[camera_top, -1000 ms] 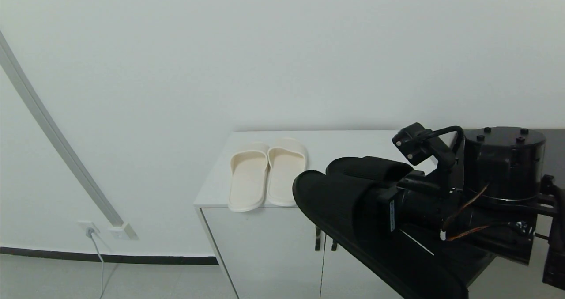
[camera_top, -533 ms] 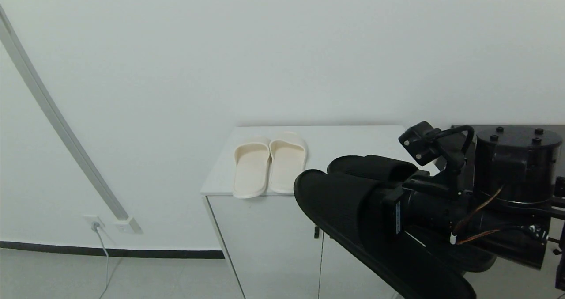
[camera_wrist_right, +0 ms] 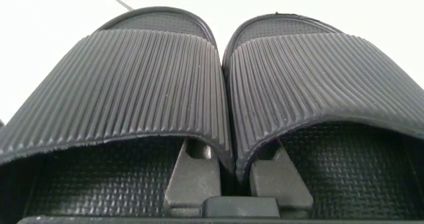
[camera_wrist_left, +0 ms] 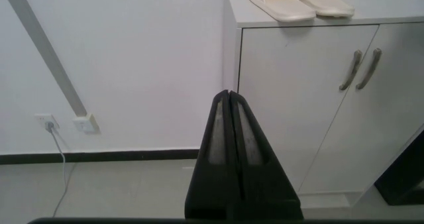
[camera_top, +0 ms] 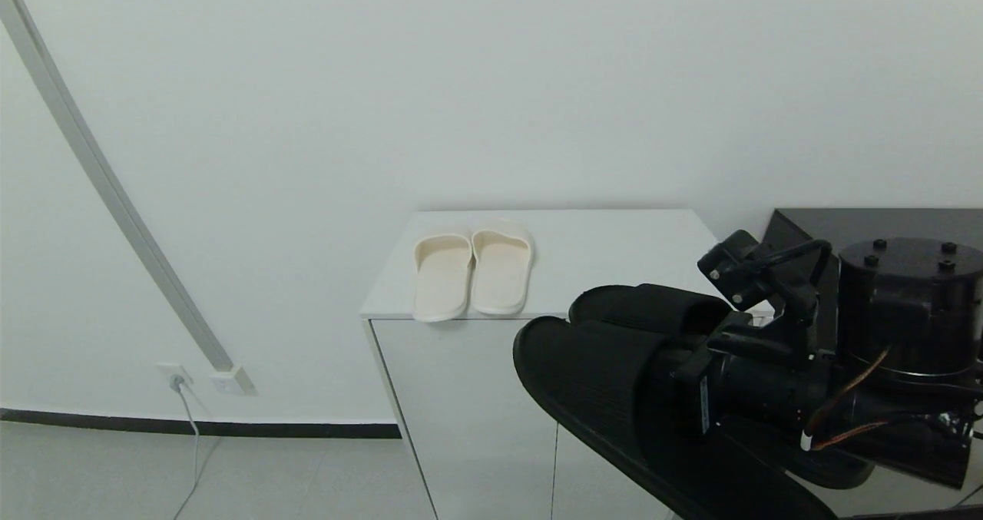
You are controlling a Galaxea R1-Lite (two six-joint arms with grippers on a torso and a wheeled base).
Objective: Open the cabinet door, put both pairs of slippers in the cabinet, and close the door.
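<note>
1. Cabinet point(camera_top: 476, 397) is standing against the wall with both doors sitting shut, so nothing is going inside yet.
2. Black slippers point(camera_top: 607, 359) are hanging in the air in front of the cabinet, side by side, being carried as one pair.
3. Cream slippers point(camera_top: 472, 274) are lying on the cabinet top near its front edge.
4. Right gripper point(camera_wrist_right: 232, 177) is pinching the black slippers' two inner side walls together, one finger point(camera_wrist_right: 192, 181) inside each slipper.
5. Left gripper point(camera_wrist_left: 230, 151) is pointing toward the cabinet, fingers pressed together, gripping nothing. It is likely the free one for the handles point(camera_wrist_left: 350, 70).
</note>
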